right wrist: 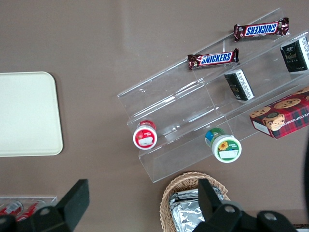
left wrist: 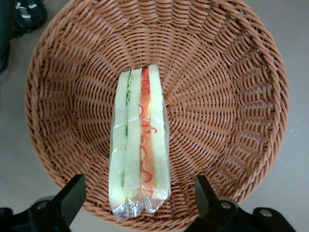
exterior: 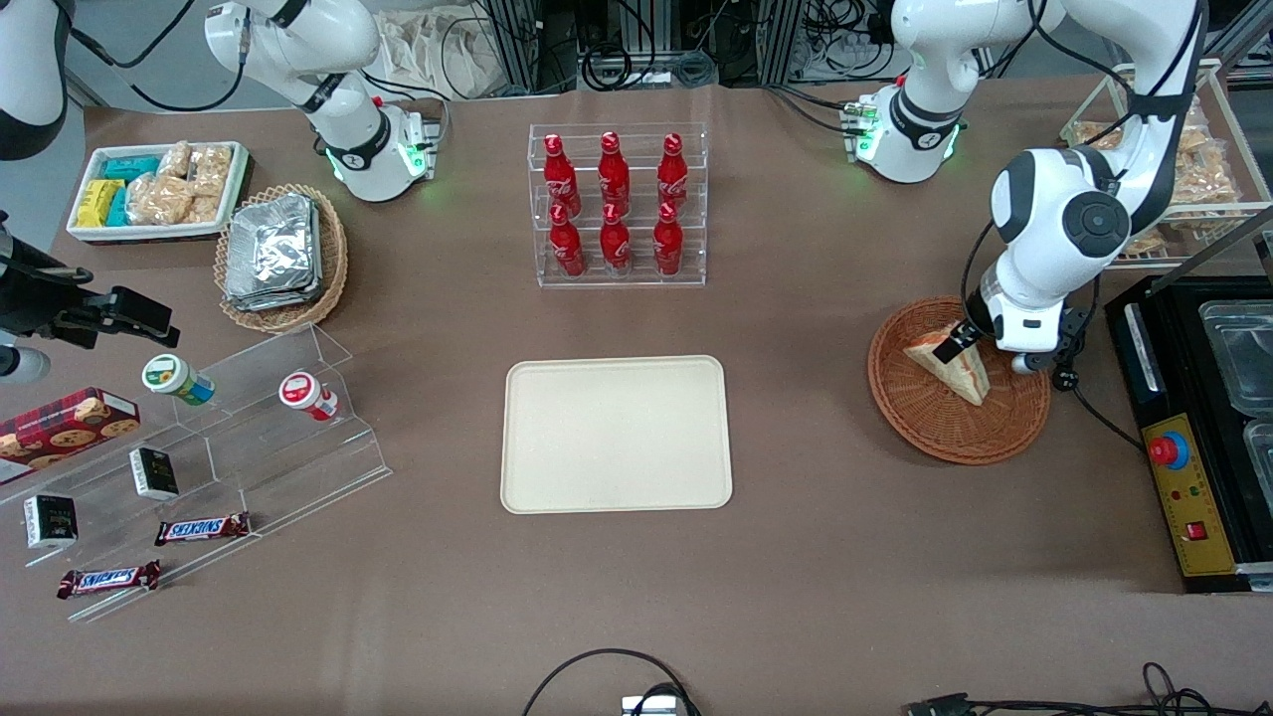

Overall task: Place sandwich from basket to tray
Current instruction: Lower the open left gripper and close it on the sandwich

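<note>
Sandwich (left wrist: pixel 140 145): wrapped wedge, lying on its side in the basket (exterior: pixel 910 398), filling edge facing up. Gripper (left wrist: pixel 140 198): hovering directly above it, fingers (left wrist: pixel 72 193) spread wide, straddling both bread faces without touching. Basket rim is leaving open weave around the wedge. Tray (exterior: pixel 616 435): sitting bare at the desk's (exterior: pixel 796 557) centre, at nine o'clock from the basket, well apart. The arm is hiding the basket's twelve-o'clock rim.

Gripper (exterior: pixel 980 348) low over basket (exterior: pixel 925 418), right at sandwich (exterior: pixel 953 367) lying inside; tray (exterior: pixel 616 434) bare mid-table, well apart, toward parked arm's end.
</note>
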